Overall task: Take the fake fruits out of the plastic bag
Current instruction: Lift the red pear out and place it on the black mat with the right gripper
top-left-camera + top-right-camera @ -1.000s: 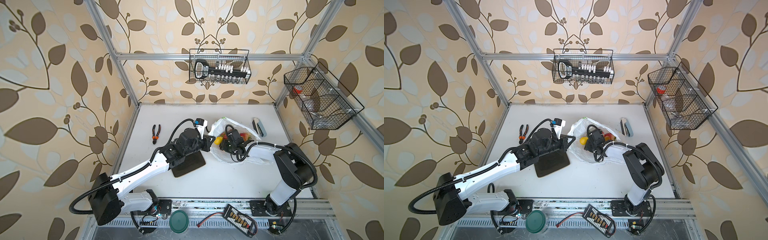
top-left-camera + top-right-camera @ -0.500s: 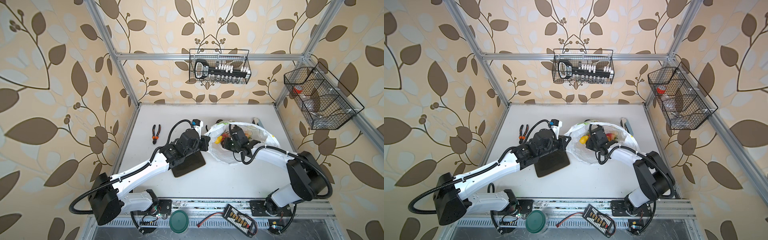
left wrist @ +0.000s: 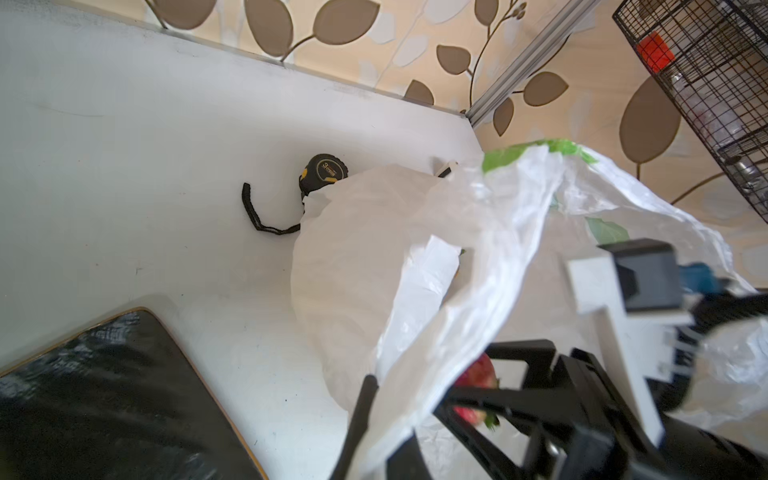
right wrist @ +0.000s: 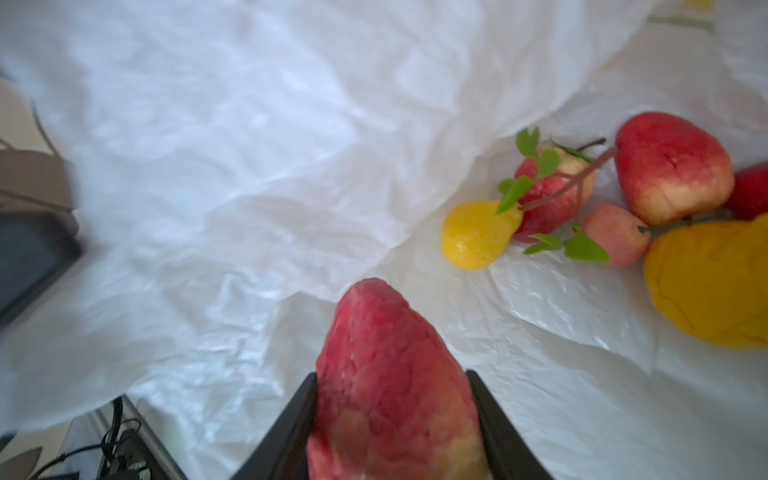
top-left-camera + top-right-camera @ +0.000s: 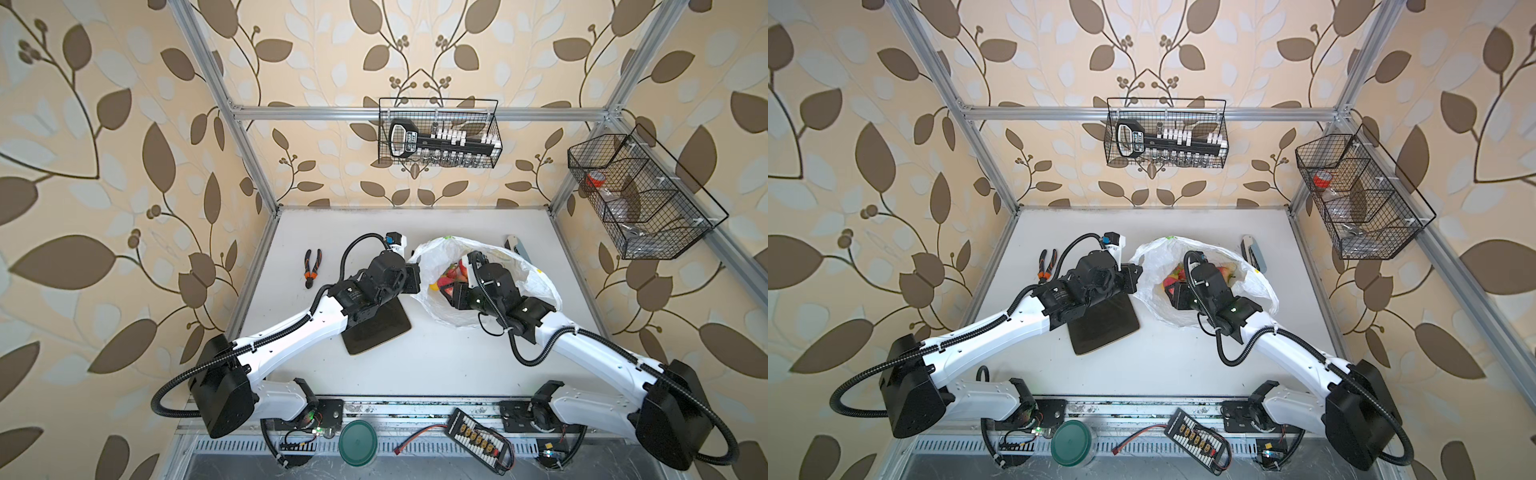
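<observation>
The left gripper [image 5: 415, 276] is pressed together on the left rim of the thin, crinkly white plastic bag [image 5: 538, 286] at mid-table. To its right, inside the bag's open mouth, the right gripper [image 4: 392, 386] pinches a glossy red-and-yellow fake fruit [image 4: 386, 357]. The remaining small red and yellow fake fruits [image 4: 478, 237] lie loose on the bag's floor.

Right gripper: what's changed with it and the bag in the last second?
The right gripper closed on a red fruit inside the plastic bag, whose mouth spread wider. The left gripper stayed shut on the bag's edge; the other fruits stayed inside.
</observation>
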